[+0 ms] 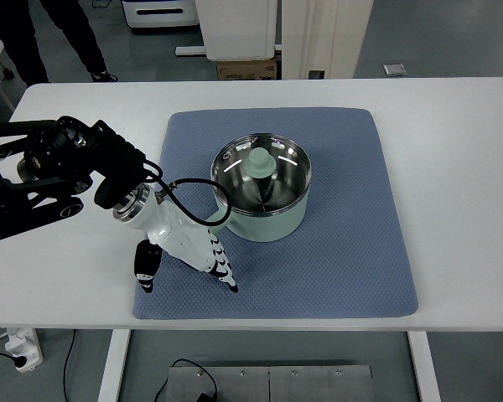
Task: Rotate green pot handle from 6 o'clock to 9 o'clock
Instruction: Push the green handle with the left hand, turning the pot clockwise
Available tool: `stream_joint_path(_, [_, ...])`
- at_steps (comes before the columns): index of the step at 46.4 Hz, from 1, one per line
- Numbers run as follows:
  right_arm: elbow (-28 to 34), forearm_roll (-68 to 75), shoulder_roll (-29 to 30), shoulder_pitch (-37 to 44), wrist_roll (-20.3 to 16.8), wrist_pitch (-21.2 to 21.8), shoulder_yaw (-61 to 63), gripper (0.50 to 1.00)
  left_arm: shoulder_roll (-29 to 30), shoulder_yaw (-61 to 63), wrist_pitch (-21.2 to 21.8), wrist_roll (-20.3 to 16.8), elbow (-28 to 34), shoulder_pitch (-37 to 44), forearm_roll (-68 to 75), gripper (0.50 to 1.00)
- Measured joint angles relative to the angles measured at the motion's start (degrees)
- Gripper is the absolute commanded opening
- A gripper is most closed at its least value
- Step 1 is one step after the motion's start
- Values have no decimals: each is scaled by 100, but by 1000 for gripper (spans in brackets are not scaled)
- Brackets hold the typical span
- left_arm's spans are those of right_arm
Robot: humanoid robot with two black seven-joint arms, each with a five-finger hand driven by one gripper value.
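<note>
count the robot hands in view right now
1: the left hand, fingers loosely extended on the blue mat just left of the green pot, holding nothing. The right hand is not in view.

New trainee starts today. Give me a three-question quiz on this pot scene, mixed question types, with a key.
1. True or false: the pot stands on the blue mat.
2. Which robot hand is in view? A) left B) right C) both
3. Fill in: the left robot hand is moving with fingers pointing down the picture, ____ of the pot in the picture.

Key: 1 true. 2 A; no arm enters from the right edge. 3 left; it holds nothing, and the lid with its green knob sits on the pot.
</note>
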Motion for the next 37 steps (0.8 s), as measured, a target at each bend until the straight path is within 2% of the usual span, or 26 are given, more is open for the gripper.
stream_joint_path(11, [0, 0, 0, 0, 0, 0, 0, 1000, -6, 1, 0, 48, 239, -45, 279, 1000])
stream_joint_path(37, [0, 0, 0, 3, 1, 0, 0, 1000, -13, -25, 0, 522, 700, -105, 292, 1000])
